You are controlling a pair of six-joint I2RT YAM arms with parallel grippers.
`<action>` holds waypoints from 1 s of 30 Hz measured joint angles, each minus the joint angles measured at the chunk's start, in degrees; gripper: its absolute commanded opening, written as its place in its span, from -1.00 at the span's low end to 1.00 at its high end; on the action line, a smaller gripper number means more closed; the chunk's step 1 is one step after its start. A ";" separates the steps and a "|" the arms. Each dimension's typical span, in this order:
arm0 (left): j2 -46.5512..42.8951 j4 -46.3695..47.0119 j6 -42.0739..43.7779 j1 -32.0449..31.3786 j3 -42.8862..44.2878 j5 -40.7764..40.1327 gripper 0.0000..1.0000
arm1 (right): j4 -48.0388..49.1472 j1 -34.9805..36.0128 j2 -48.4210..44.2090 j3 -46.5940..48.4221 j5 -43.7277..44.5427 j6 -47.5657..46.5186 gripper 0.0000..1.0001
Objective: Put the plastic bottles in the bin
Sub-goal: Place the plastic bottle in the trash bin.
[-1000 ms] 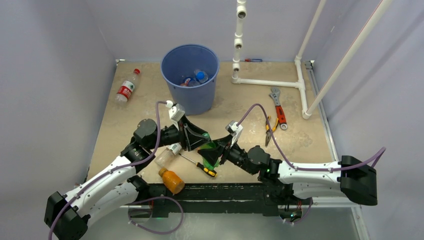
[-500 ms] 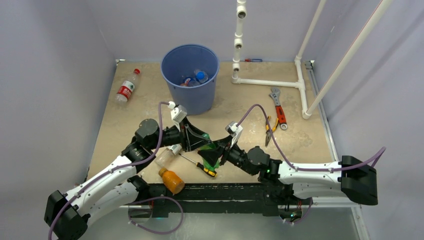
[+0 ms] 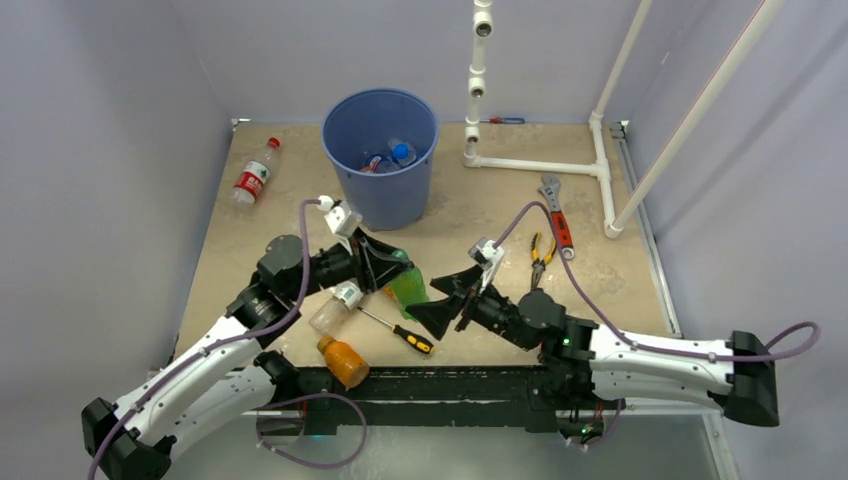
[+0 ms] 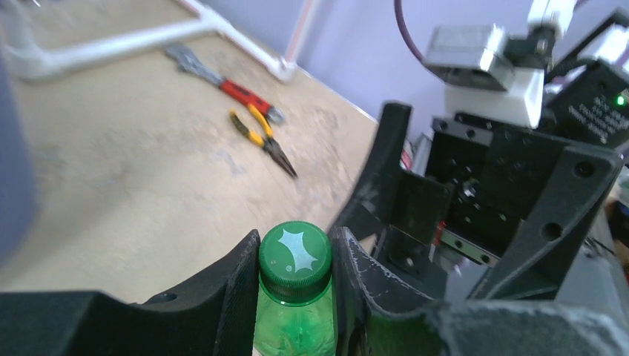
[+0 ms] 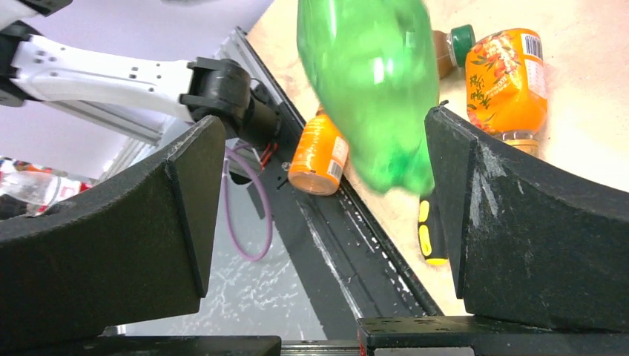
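Left hand (image 3: 393, 272) is clamped on the green bottle (image 3: 408, 288), the only green one. Wrist view shows both fingers (image 4: 237, 289) tight vs. the neck, just under the green cap (image 4: 294, 256). The bottle sits tilted nr the middle of the surface (image 3: 470, 215), btwn the 2 hands and well short of the bin (image 3: 380, 195). It seems lifted clear.

Right hand (image 3: 448, 298) gapes wide w/ nothing in it, just beside the bottle's base. Its own view shows the base btwn its 2 fingers, close to one; can't tell if they touch.

Bin: 1, blue, round, far middle. There are bottles inside and 1 blue cap (image 3: 403, 153) shows, but the number can't be told.

Loose bottles:
- 1 red-label bottle (image 3: 253, 175) lies far left, well apart from the rest.
- 1 clear bottle (image 3: 330, 312) lies under the left arm.
- 1 orange bottle (image 3: 345, 362) is at the near edge.
- The right wrist view adds a 2nd orange one (image 5: 508, 70) w/ a printed label.
- It also shows 1 w/ a dark green cap (image 5: 454, 41), mostly hidden. Can't tell if that's the clear one.

So 4, maybe 5, are loose, plus the 1 held.

Tools:
- 1 screwdriver (image 3: 400, 331), yellow-black handle, lies btwn the green bottle and the near edge.
- 1 red-handled wrench (image 3: 556, 215) and 1 pr pliers (image 3: 540, 258) lie side by side on the right.

A white pipe frame (image 3: 540, 165) stands far right.
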 measured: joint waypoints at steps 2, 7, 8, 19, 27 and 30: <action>-0.83 -1.92 1.60 0.04 3.15 -3.10 -1.00 | -3.48 0.00 -4.42 0.02 -0.09 -0.11 0.98; 1.66 -6.12 7.80 0.04 19.08 -11.61 -1.00 | -11.43 0.22 -16.50 0.04 1.86 -1.31 0.98; 2.51 -6.14 8.98 0.04 22.10 -13.31 -1.00 | -12.28 0.22 -17.94 0.04 2.32 -1.51 0.97; 21.31 3.15 24.00 0.11 45.20 -40.94 -1.00 | -16.46 0.22 -23.74 -0.79 8.22 -2.97 0.95; 40.35 9.27 28.22 1.60 50.36 -43.78 -1.00 | -18.73 0.22 -25.38 -2.34 9.53 -3.04 0.95; 45.20 9.60 28.22 2.08 52.15 -43.45 -1.00 | -19.41 0.22 -26.58 -3.06 9.66 -3.02 0.94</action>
